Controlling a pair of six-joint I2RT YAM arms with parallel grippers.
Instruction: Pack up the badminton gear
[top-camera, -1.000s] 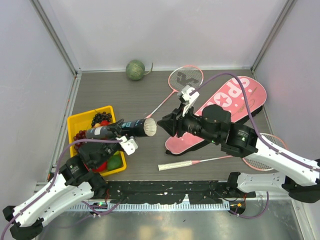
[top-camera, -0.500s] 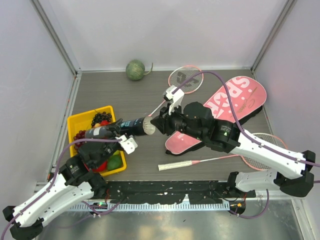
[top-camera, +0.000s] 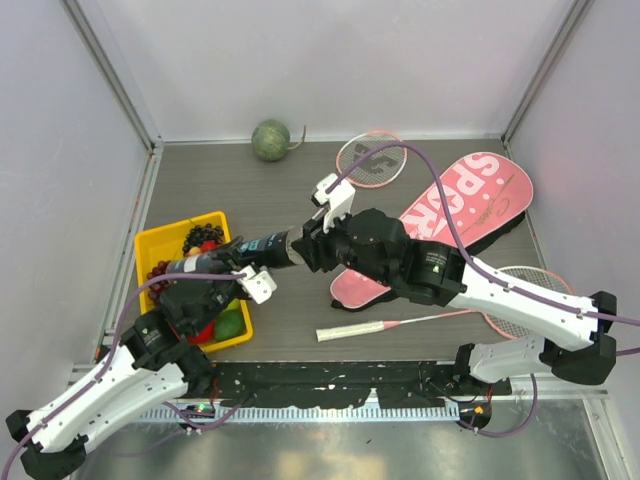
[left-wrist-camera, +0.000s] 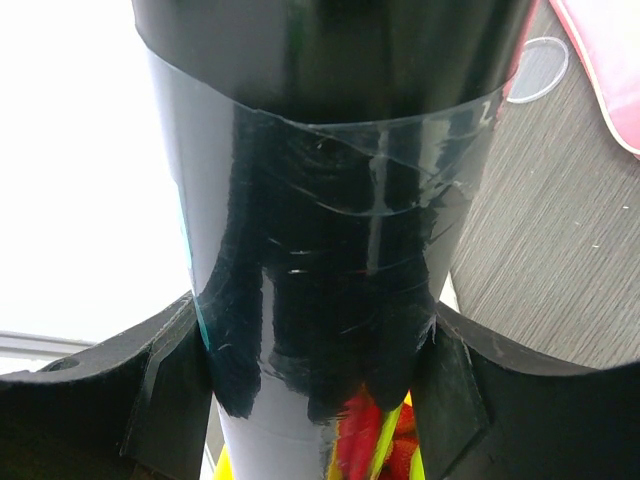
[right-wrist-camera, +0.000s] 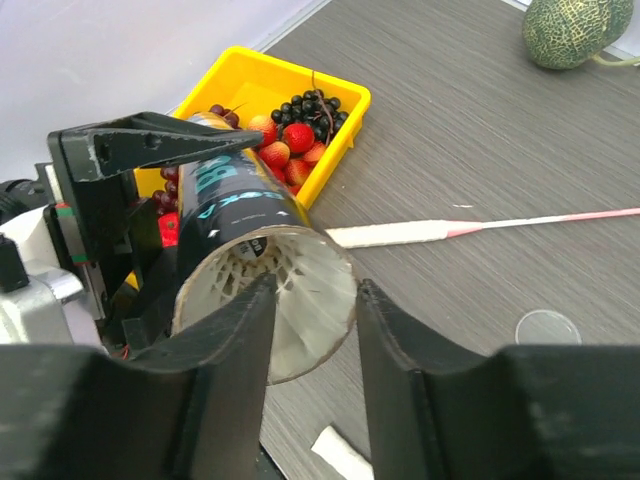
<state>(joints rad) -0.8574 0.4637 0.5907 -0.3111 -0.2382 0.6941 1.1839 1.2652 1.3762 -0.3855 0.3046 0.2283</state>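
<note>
- Black tube (top-camera: 262, 247): I am gripping it in the left gripper (top-camera: 220, 263), jaws clamped on its body, at 9 o'clock on the table, mouth facing 3 o'clock.
- I am holding the right gripper (top-camera: 303, 246) at that mouth, jaws partly apart; a white shuttlecock (right-wrist-camera: 300, 290) is sitting inside.
- Pink bag (top-camera: 470, 205) is lying at 2 o'clock.

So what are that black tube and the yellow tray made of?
The black tube looks like cardboard under a glossy film: its open end shows a pale, thick rim, and clear tape wrinkles around the shiny body. The yellow tray looks like moulded plastic, smooth and evenly coloured with rounded edges, though I can't be certain.
</note>
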